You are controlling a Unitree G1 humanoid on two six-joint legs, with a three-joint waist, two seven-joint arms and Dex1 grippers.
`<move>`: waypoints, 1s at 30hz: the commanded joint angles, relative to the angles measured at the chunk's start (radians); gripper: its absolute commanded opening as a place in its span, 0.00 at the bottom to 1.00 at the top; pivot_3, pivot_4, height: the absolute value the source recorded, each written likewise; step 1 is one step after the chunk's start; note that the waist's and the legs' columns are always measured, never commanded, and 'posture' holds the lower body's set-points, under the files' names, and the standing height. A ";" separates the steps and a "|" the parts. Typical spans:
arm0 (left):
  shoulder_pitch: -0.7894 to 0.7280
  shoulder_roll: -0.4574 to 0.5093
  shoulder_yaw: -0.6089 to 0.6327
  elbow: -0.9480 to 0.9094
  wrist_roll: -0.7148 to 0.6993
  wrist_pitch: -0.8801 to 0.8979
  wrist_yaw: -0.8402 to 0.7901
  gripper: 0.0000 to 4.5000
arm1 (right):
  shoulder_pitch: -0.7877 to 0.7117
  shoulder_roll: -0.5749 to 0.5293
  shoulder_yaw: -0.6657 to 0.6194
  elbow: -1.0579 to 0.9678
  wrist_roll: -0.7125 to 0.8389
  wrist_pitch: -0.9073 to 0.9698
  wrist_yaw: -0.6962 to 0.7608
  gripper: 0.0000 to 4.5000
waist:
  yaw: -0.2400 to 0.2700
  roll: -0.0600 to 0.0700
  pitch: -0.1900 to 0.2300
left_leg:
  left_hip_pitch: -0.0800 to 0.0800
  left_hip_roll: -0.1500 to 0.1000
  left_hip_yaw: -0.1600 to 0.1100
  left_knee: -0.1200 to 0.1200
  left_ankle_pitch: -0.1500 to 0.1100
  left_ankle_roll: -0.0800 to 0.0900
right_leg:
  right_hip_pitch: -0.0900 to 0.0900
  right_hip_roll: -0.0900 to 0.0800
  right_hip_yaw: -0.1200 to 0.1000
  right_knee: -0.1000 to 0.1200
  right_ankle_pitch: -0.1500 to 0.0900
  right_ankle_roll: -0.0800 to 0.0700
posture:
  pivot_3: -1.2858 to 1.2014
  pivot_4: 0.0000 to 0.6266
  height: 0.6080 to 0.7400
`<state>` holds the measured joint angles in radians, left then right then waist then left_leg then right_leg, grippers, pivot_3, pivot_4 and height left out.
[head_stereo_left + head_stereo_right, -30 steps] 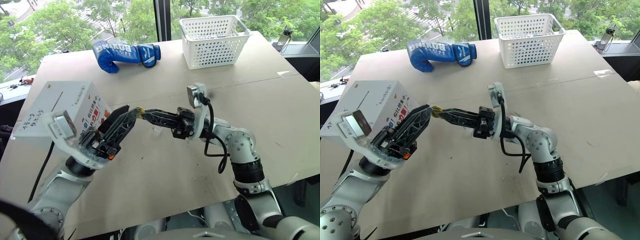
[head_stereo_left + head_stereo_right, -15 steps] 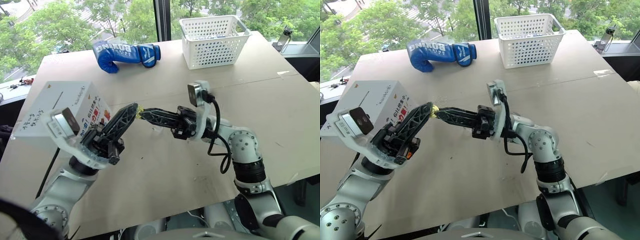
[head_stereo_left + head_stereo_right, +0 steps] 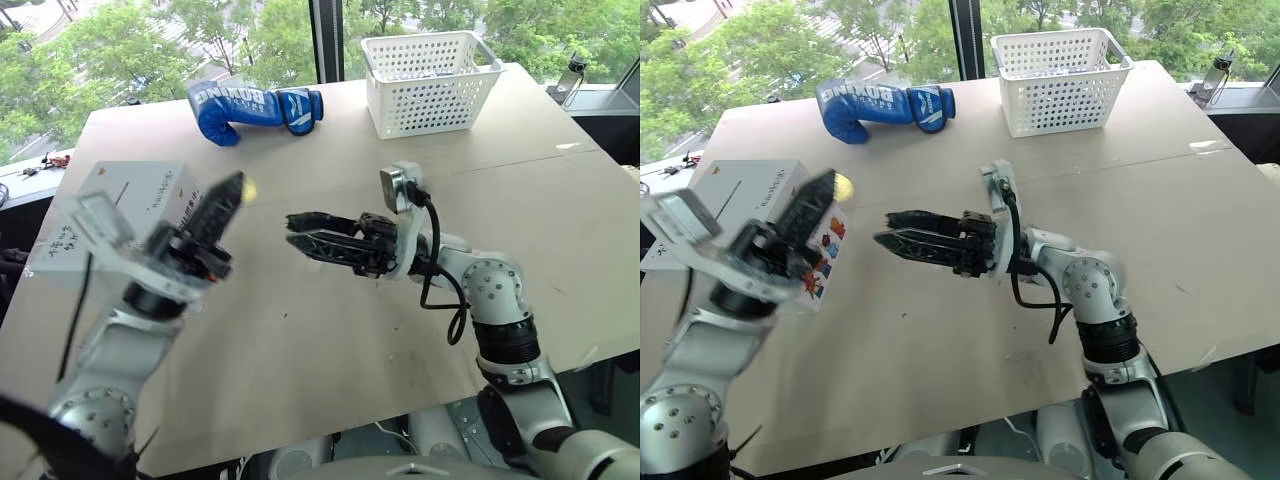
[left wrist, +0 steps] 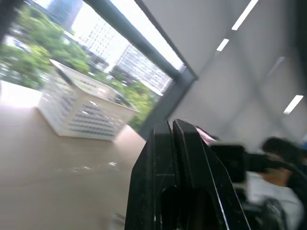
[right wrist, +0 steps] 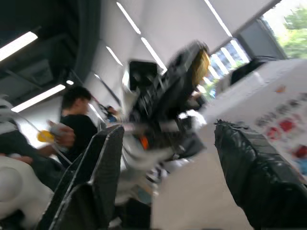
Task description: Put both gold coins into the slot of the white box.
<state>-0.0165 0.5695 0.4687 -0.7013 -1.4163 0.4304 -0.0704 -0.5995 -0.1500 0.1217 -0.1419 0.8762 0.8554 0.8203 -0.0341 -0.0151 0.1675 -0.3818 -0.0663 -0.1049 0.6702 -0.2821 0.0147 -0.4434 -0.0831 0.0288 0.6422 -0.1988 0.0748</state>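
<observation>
Left tool (image 3: 830, 186) pinching gold coin (image 3: 844, 185); right tool (image 3: 883, 227) agape.

"BOXING" in white on blue boxing glove (image 3: 254, 108), box handwriting unreadable

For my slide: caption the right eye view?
Left gripper holds a gold coin beside the white box; right gripper open.

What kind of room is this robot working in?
Probably an upper-floor office or lab: a big window looks down on treetops, strip ceiling lights run overhead, and a person stands in the background behind the table.
</observation>
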 commanded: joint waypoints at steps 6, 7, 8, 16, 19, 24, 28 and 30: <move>-0.079 0.394 0.214 0.049 0.113 0.164 0.264 0.00 | -0.175 -0.056 0.033 0.084 -0.287 -0.406 0.144 0.66 | -0.011 0.000 0.002 | 0.000 0.001 0.001 -0.002 0.001 -0.001 | -0.003 0.002 0.002 0.001 0.000 0.000 | 0.52 0.24 0.85; -0.073 0.429 0.247 0.059 0.105 0.193 0.294 0.00 | -0.188 -0.057 0.036 0.086 -0.299 -0.432 0.161 0.66 | -0.011 0.000 0.002 | 0.000 0.001 0.001 -0.002 0.001 -0.001 | -0.003 0.003 0.002 0.001 0.000 0.000 | 0.52 0.24 0.85; -0.056 0.464 0.282 0.064 0.107 0.233 0.311 0.00 | -0.198 -0.057 0.039 0.087 -0.308 -0.456 0.179 0.66 | -0.011 0.000 0.002 | 0.000 0.002 0.001 -0.002 0.001 -0.001 | -0.003 0.003 0.002 0.001 0.000 0.000 | 0.52 0.24 0.85; 0.035 0.603 0.470 0.099 0.067 0.518 0.418 0.00 | -0.264 -0.054 0.050 0.127 -0.355 -0.542 0.252 0.66 | -0.006 -0.001 0.003 | -0.001 0.002 0.000 -0.003 0.000 -0.002 | -0.003 0.002 0.000 -0.001 0.000 0.000 | 0.52 0.24 0.85; 0.072 0.580 0.494 0.096 0.092 0.572 0.408 0.00 | -0.263 -0.050 0.055 0.143 -0.366 -0.557 0.267 0.66 | -0.005 -0.001 0.003 | -0.001 0.002 0.000 -0.003 0.000 -0.002 | -0.003 0.002 0.000 0.000 0.000 0.000 | 0.52 0.24 0.85; 0.149 0.503 0.523 0.089 0.153 0.599 0.355 0.00 | -0.255 -0.045 0.052 0.150 -0.372 -0.561 0.272 0.66 | -0.009 0.000 0.004 | -0.001 0.002 0.000 -0.003 0.000 -0.002 | -0.004 0.002 0.000 0.000 0.000 0.000 | 0.52 0.24 0.85; 0.190 0.423 0.483 0.081 0.227 0.560 0.267 0.00 | -0.250 -0.044 0.050 0.148 -0.372 -0.552 0.270 0.66 | -0.006 0.000 0.004 | -0.001 0.002 0.000 -0.003 0.000 -0.002 | -0.004 0.002 0.000 0.000 0.000 0.000 | 0.52 0.24 0.85; 0.195 0.396 0.463 0.082 0.261 0.541 0.225 0.00 | -0.249 -0.045 0.051 0.147 -0.373 -0.550 0.271 0.66 | -0.006 0.000 0.004 | -0.001 0.002 0.000 -0.003 0.000 -0.002 | -0.004 0.001 0.000 0.000 0.000 0.000 | 0.52 0.24 0.85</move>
<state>0.1782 0.9625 0.9259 -0.6042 -1.1903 1.0075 0.1860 -0.8440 -0.1959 0.1816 0.0249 0.4957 0.3077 1.0878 -0.0401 -0.0152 0.1711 -0.3830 -0.0644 -0.1051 0.6675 -0.2820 0.0125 -0.4470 -0.0817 0.0288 0.6418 -0.1990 0.0749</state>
